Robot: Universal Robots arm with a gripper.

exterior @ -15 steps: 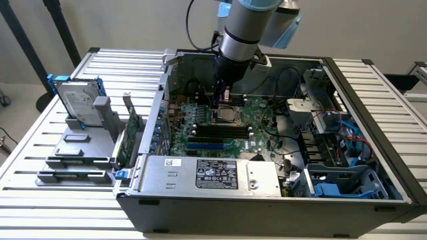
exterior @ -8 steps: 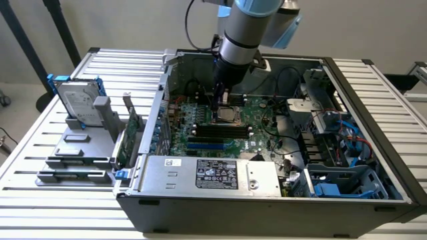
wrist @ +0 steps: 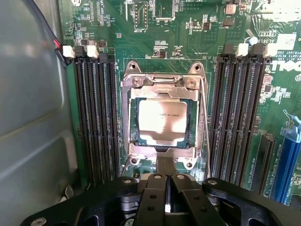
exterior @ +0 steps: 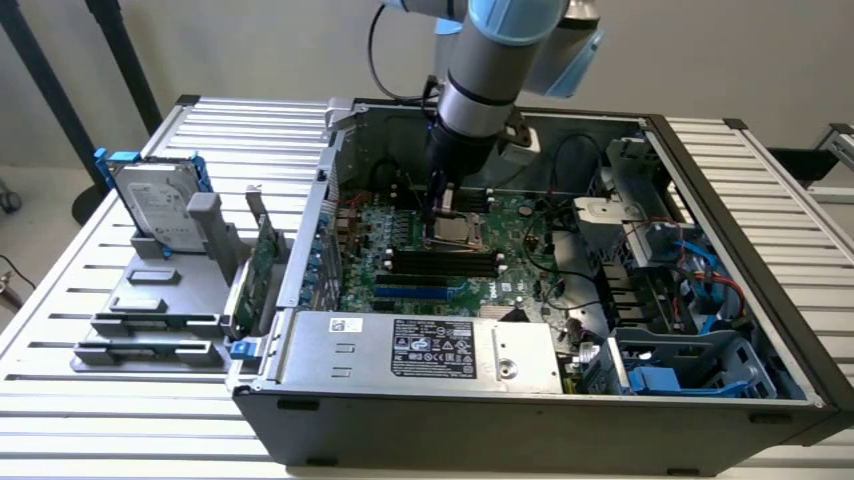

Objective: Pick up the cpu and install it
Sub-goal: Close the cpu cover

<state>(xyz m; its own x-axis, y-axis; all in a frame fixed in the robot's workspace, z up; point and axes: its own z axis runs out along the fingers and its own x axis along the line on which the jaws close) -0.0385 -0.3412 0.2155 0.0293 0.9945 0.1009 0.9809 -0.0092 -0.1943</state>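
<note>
Hovering low over the motherboard, the end effector has its two black fingers pressed together and holds nothing. Its tips sit just beside the near edge of the socket, not touching the chip. The cpu, a small square with a shiny silver top, lies flat and square inside the metal socket frame, between two banks of dark memory slots. In the exterior view the arm reaches down into an open computer case on a slatted bench, with the end effector above the cpu. A hard drive and a green card stand in a holder outside the case, on the exterior view's left. Judging by this, pick-up and placement look done. Whether the cpu is fully seated or latched cannot be told.
</note>
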